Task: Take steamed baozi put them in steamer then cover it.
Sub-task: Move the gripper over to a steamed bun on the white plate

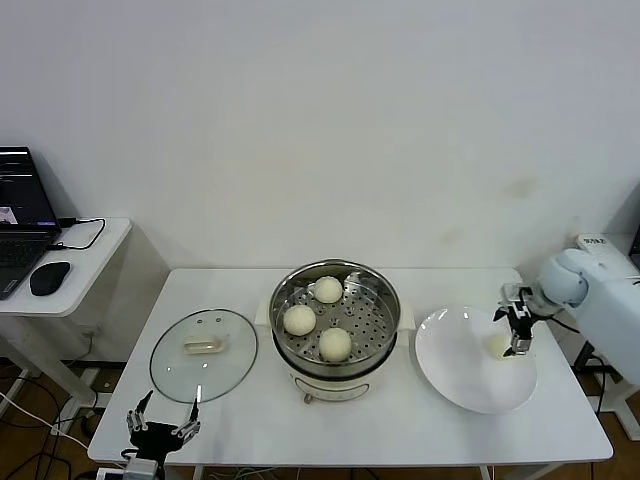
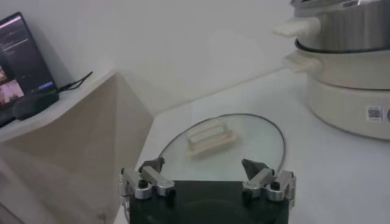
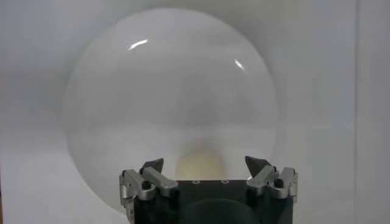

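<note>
Three steamed baozi (image 1: 327, 290) (image 1: 299, 320) (image 1: 335, 343) lie on the perforated tray of the steamer (image 1: 378, 290), mid-table. A fourth baozi (image 1: 499, 347) lies on the white plate (image 1: 460, 372) to its right. My right gripper (image 1: 517, 326) hovers open over that baozi; in the right wrist view the baozi (image 3: 199, 165) sits between its spread fingertips, not gripped. The glass cover (image 1: 203, 354) with its cream handle lies flat left of the steamer. My left gripper (image 1: 163, 417) is open and empty at the table's front edge, just before the cover (image 2: 256, 146).
A side table (image 1: 90, 262) with a laptop (image 1: 22, 215) and mouse (image 1: 49, 277) stands at the far left. The steamer's cream base and handle (image 2: 347, 91) show in the left wrist view, beyond the cover.
</note>
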You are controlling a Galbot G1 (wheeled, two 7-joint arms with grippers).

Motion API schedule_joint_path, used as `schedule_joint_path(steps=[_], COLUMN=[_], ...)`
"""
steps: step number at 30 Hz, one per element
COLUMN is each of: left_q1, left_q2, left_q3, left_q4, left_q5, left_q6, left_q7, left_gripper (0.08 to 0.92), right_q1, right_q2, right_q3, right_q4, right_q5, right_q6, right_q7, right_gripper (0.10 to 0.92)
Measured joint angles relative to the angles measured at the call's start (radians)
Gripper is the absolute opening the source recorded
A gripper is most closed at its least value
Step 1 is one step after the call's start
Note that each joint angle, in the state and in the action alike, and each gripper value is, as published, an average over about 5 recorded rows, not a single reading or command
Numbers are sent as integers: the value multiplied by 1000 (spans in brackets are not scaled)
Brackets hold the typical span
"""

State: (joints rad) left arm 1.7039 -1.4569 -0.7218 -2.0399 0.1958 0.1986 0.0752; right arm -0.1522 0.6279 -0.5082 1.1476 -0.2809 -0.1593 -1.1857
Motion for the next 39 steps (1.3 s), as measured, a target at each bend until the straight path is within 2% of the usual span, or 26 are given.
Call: schedule_joint_path(steps=[17, 39], left_q1=[-8, -12], left_q2=[-3, -3], left_q3=[2, 2], left_q4=[21, 37], left_q5=[6, 9], left_q6=[-1, -3], left_q7=[0, -2], left_gripper=[823, 823], right_q1=[-30, -45], right_q2=[66, 108], right_q3=[32, 43], right_q4=[-111, -182], right_q5=[-90, -124], right_q6=[46, 70], right_q7=[40, 57], right_gripper=[823, 823])
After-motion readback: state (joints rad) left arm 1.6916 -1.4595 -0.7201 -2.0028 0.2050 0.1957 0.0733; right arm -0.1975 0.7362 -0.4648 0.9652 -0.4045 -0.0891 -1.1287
